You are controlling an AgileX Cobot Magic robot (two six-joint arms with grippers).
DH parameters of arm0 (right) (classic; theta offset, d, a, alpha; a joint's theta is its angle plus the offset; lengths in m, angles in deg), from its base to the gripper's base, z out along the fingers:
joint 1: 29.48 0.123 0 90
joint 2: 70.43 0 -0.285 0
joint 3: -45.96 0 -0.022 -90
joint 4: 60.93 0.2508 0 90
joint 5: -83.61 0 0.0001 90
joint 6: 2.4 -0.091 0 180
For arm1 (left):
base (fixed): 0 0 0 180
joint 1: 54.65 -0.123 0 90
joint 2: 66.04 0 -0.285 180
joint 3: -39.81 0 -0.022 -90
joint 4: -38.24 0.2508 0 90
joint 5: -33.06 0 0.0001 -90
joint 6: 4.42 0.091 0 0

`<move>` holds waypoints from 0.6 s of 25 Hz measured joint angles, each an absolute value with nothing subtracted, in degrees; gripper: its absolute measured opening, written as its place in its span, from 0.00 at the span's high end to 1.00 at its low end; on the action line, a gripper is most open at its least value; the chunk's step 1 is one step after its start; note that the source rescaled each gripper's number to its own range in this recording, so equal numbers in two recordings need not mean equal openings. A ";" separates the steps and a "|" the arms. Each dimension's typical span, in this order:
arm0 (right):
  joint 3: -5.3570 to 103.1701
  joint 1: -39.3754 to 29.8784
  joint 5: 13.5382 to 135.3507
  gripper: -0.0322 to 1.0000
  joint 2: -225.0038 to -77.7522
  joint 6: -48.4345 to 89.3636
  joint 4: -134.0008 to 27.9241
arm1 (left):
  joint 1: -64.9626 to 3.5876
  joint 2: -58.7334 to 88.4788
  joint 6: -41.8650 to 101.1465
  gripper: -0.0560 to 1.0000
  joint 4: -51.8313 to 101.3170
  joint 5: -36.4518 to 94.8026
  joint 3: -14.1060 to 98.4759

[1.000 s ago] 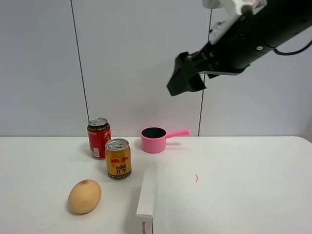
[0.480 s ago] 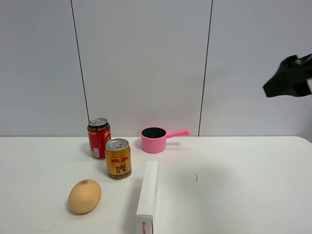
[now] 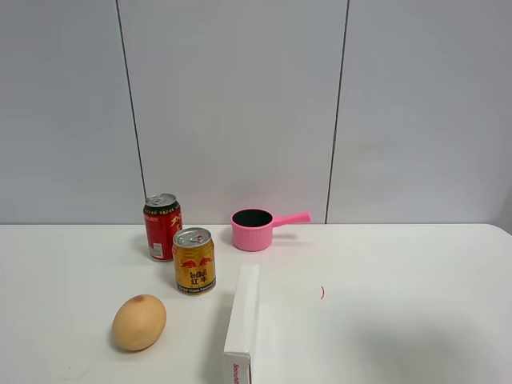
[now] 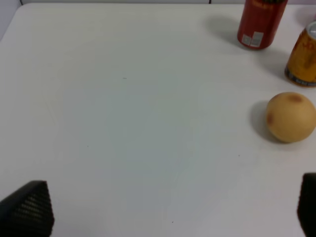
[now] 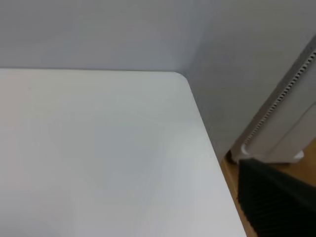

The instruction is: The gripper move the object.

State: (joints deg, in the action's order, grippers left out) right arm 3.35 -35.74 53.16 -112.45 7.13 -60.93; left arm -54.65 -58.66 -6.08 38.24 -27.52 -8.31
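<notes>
Gone from the high view was the right arm, which had hung over the pink pot a second earlier. Its right end effector (image 5: 276,202) showed only as one dark finger near the far right corner of the tabletop (image 3: 400,320), spread wide and empty. A white box (image 3: 242,320) stood on edge near the front. Behind it sat the pink pot (image 3: 254,229), handle pointing right. A red can (image 3: 162,226) stood upright at the left, and the gold can (image 3: 194,261) stood upright just in front of it, untouched. A tan egg-shaped thing (image 3: 139,322) lay nearer the front-left. The left end effector (image 4: 168,210) hung well apart from them, fingers spread, holding nothing.
</notes>
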 joint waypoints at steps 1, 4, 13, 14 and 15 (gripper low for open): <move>3.35 -35.81 50.88 0.01 -110.75 6.64 -61.39 | -54.65 -58.66 -6.08 0.00 38.24 -27.52 -8.31; 3.35 -35.81 43.36 0.01 -104.94 5.00 -62.62 | -54.65 -58.66 -6.08 0.00 38.24 -27.52 -8.31; 3.34 -35.81 27.73 0.01 -92.41 1.03 -65.29 | -54.65 -58.66 -6.08 0.00 38.24 -27.52 -8.31; 3.34 -35.76 26.82 0.01 -91.69 0.85 -65.29 | -54.65 -58.66 -6.08 0.00 38.24 -27.52 -8.31; 3.34 -35.56 26.14 0.01 -91.22 0.72 -65.19 | -54.65 -58.66 -6.08 0.00 38.24 -27.52 -8.31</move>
